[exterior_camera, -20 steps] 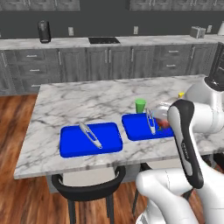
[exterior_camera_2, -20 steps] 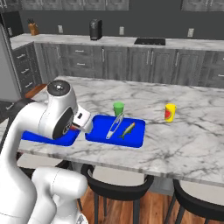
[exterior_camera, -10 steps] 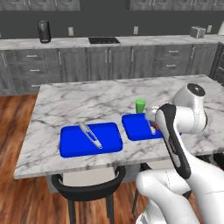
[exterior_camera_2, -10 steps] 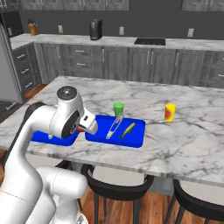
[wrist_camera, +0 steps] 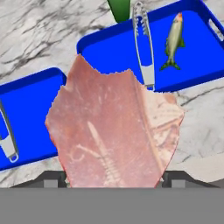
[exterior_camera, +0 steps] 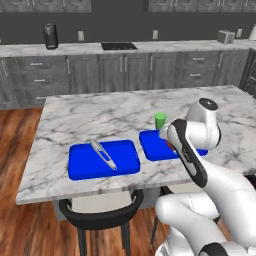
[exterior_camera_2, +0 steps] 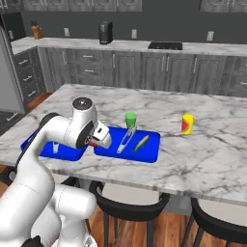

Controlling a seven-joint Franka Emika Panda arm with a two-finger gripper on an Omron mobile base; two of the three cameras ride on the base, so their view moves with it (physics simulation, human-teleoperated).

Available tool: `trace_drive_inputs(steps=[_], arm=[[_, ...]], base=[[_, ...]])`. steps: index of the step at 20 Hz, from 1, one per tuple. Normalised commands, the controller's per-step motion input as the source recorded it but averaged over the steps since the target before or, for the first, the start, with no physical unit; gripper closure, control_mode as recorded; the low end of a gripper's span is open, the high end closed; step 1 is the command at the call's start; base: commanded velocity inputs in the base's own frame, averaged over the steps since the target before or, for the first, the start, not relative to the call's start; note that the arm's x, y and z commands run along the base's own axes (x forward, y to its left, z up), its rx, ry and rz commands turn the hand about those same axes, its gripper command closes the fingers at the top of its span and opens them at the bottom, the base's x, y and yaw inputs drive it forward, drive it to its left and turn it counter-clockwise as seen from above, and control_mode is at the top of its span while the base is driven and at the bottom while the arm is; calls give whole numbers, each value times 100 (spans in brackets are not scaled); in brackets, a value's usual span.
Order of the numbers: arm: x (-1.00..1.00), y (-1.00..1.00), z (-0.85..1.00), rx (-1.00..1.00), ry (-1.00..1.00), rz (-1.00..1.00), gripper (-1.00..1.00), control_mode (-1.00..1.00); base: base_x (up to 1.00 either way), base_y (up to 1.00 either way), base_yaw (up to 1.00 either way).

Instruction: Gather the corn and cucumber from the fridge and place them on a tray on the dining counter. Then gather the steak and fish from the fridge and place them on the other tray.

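Grey cabinet run along the back wall; marble counter (exterior_camera_2: 202, 159) in front carries two blue trays side by side.

Right base view: near tray (exterior_camera_2: 67, 152) sits at 9 o'clock of the far tray (exterior_camera_2: 152, 155), partly hidden by the arm. Far tray holds metal tongs (exterior_camera_2: 126, 139) and a fish (exterior_camera_2: 140, 143) lying next to each other, fish at 3 o'clock of the tongs. Green cup (exterior_camera_2: 130, 119) stands at the far tray's 12 o'clock edge. Yellow cup (exterior_camera_2: 187, 124) stands on bare marble, well apart at 3 o'clock of the tray.

Left base view: one tray (exterior_camera: 80, 167) holds a second pair of tongs (exterior_camera: 102, 153) lying diagonally. Other tray (exterior_camera: 150, 150) at its 3 o'clock, mostly behind the arm. Dark stool (exterior_camera: 100, 216) tucked under the counter's near edge at 6 o'clock.

Hand (exterior_camera_2: 98, 143): low over the gap between the trays, at the left end of the far tray. Steak (wrist_camera: 113, 131) hangs between the fingers, which are clamped on it. Hand view: pink slab covers the centre, fingers showing at its left and right edges. Beyond it, far tray at 1 o'clock with tongs and fish, near tray at 9 o'clock. Steak's lower part is over the marble strip between trays; cannot tell if it touches anything.

Corn, cucumber: not identifiable on either tray.
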Motion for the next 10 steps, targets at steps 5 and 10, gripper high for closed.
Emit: trace_drive_inputs(steps=[5, 10], arm=[[50, -6, -19, 0, 11, 3, 100, -100], [49, -9, -25, 0, 3, 2, 100, -100]], base=[[0, 0, 0], [0, 0, 0]])
